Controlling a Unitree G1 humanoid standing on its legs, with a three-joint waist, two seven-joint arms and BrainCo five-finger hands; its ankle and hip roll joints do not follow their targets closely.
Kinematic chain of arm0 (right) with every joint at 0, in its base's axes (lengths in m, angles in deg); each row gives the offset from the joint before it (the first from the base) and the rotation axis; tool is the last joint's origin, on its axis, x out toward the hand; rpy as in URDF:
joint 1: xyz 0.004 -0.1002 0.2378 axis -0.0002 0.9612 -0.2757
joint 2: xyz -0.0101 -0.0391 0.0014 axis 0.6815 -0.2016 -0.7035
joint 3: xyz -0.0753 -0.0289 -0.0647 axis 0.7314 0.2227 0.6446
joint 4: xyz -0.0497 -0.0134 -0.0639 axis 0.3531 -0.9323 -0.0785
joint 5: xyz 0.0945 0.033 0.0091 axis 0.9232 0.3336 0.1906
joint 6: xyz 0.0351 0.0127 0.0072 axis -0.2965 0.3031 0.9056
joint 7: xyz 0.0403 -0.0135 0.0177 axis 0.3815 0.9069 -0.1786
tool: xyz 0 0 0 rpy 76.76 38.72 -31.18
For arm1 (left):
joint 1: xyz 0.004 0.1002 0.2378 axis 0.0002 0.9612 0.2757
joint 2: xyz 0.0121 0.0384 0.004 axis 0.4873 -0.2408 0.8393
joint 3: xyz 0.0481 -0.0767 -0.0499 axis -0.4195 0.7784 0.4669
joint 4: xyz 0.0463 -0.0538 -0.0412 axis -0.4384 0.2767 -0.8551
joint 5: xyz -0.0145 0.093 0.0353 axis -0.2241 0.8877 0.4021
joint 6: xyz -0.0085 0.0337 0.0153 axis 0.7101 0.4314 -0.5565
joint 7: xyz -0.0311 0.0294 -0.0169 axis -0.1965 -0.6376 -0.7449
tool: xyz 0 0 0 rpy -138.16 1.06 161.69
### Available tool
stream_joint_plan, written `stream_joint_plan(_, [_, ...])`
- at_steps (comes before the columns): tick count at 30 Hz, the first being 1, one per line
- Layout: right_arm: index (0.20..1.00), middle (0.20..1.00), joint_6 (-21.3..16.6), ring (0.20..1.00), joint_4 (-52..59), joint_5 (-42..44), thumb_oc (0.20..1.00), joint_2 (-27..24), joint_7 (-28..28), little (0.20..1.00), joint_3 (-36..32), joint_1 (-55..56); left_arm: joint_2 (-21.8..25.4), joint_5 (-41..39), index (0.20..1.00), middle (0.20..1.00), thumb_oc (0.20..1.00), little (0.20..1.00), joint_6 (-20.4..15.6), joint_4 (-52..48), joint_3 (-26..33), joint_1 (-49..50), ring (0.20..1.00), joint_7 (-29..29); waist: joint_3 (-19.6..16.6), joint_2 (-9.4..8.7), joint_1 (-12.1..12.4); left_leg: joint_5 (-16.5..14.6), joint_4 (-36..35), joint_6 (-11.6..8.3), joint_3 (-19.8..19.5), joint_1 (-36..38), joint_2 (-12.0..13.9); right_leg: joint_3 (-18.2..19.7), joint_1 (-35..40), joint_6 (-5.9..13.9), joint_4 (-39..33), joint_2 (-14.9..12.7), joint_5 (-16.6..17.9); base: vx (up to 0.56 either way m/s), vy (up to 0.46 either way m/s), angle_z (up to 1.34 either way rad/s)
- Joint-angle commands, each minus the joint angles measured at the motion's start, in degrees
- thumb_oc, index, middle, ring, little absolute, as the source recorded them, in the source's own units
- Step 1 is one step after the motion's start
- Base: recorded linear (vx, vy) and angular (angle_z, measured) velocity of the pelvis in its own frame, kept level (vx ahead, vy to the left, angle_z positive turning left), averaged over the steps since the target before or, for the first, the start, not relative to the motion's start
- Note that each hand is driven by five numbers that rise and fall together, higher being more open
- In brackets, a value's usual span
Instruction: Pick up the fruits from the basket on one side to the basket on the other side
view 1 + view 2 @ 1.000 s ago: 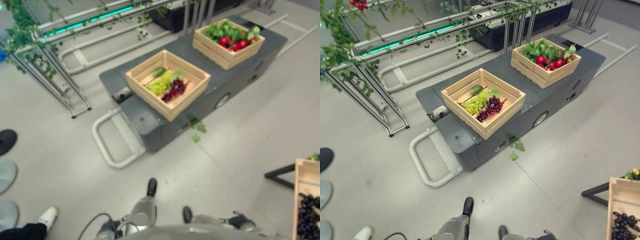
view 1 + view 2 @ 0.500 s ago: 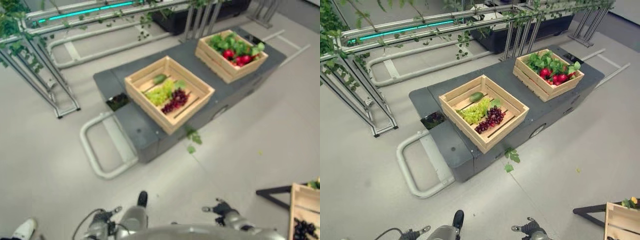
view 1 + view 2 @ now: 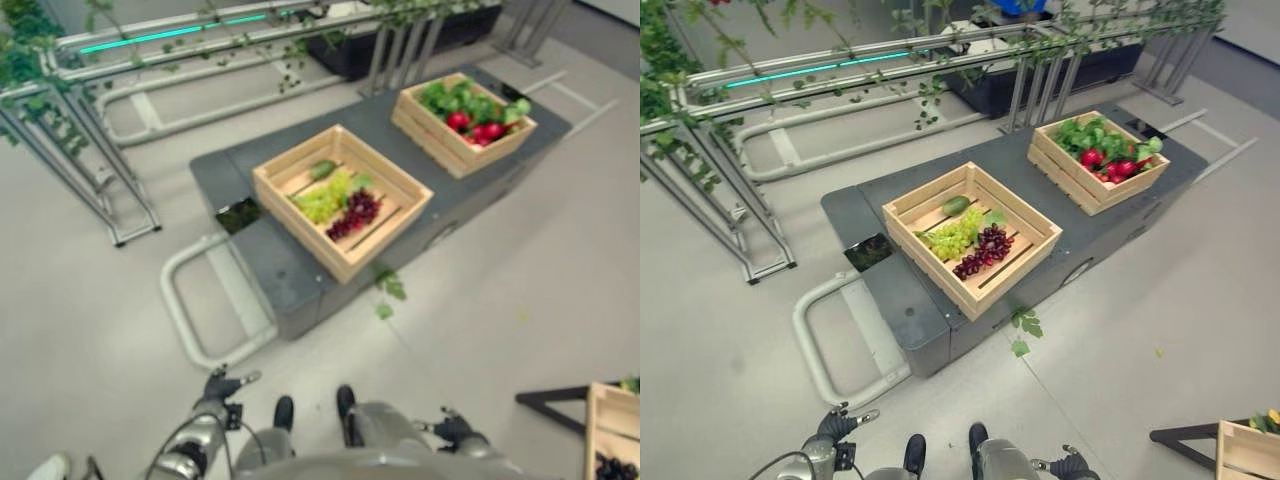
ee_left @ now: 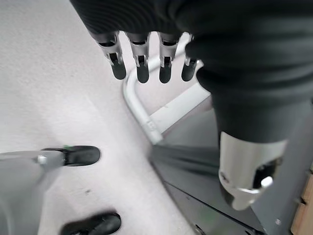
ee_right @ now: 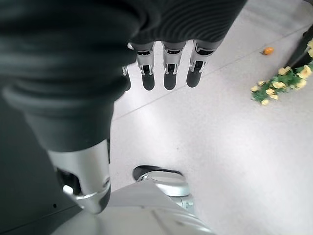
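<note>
On a grey cart (image 3: pixel 902 292) stands a near wooden crate (image 3: pixel 928 262) holding green grapes (image 3: pixel 952 238), purple grapes (image 3: pixel 981 250) and a green fruit (image 3: pixel 956 205). Further along the cart, a second crate (image 3: pixel 1065 176) holds red fruits (image 3: pixel 1110 166) among green leaves. My left hand (image 3: pixel 836 426) hangs low at the lower left, right by the cart's tube handle; its fingers (image 4: pixel 142 66) are straight and hold nothing. My right hand (image 3: pixel 1072 465) sits at the bottom edge, its fingers (image 5: pixel 171 68) also straight and empty, over bare floor.
Metal racks with vines (image 3: pixel 730 200) stand left of and behind the cart. The cart's tube handle (image 3: pixel 818 340) juts toward me. Loose leaves (image 3: pixel 1025 325) lie on the floor. A third crate (image 3: pixel 612 425) with dark grapes (image 3: pixel 612 468) stands at the lower right, near yellow flowers (image 5: pixel 283 83).
The camera view has shifted. My left hand has come up at the lower left and my right hand has risen a little. The crates and fruit lie as before.
</note>
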Motion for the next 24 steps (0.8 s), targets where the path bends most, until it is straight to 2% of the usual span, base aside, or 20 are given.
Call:
stream_joint_plan(1, [1.000,1.000,-0.94,1.000,3.91,-0.51,1.000,-1.80,0.40,1.000,0.52,0.23,0.07,-0.27,1.000,1.000,1.000,1.000,-2.52,-10.04,2.10,0.87,1.000,0.49,-0.41,-0.36,1.22,-5.68,4.47,0.88,-6.50,-3.46,-3.74,-1.31,10.24,1.36,-14.85,-0.66,3.63,0.08,-0.058,-0.01])
stream_joint_plan(9, [1.000,1.000,-1.63,1.000,5.60,-0.50,1.000,-2.71,0.65,1.000,-1.22,1.52,1.59,0.09,1.000,1.000,1.000,1.000,-4.43,-21.64,4.13,5.59,1.000,1.97,-1.03,0.41,1.41,-5.74,2.20,0.16,-7.39,-1.99,-3.21,-1.99,13.38,0.65,-16.81,-0.80,1.87,0.05,-0.044,-0.20])
stream_joint_plan(12, [1.000,1.000,-1.57,1.000,5.36,-0.48,1.000,-2.86,0.51,1.000,-1.38,1.48,1.54,-0.62,1.000,1.000,1.000,1.000,-4.18,-22.70,4.11,6.13,1.000,1.61,-1.30,0.53,1.44,-5.60,1.54,0.00,-7.41,-1.64,-2.95,-2.04,13.72,0.63,-17.01,-0.86,1.55,0.02,-0.008,-0.02])
stream_joint_plan(17, [1.000,1.000,-0.96,1.000,5.13,-0.63,1.000,-3.52,-0.26,1.000,-1.38,1.49,2.10,-6.05,1.000,1.000,1.000,1.000,-2.89,-29.98,5.09,7.83,1.000,-0.85,-1.84,0.97,1.61,-5.19,-0.13,-0.16,-7.56,-0.62,-2.42,-2.11,14.22,0.59,-17.34,-0.71,1.11,0.02,-0.006,0.00])
stream_joint_plan(24, [1.000,1.000,-0.29,1.000,4.78,-1.25,1.000,-3.70,-1.30,1.000,-1.60,2.14,4.99,-2.95,1.000,1.000,1.000,1.000,-1.35,-39.97,6.06,8.67,1.000,-2.45,-2.11,1.34,1.60,-5.26,-0.69,-0.29,-7.52,-0.22,-1.86,-2.07,14.40,0.71,-17.34,-0.85,0.79,0.00,0.000,0.00])
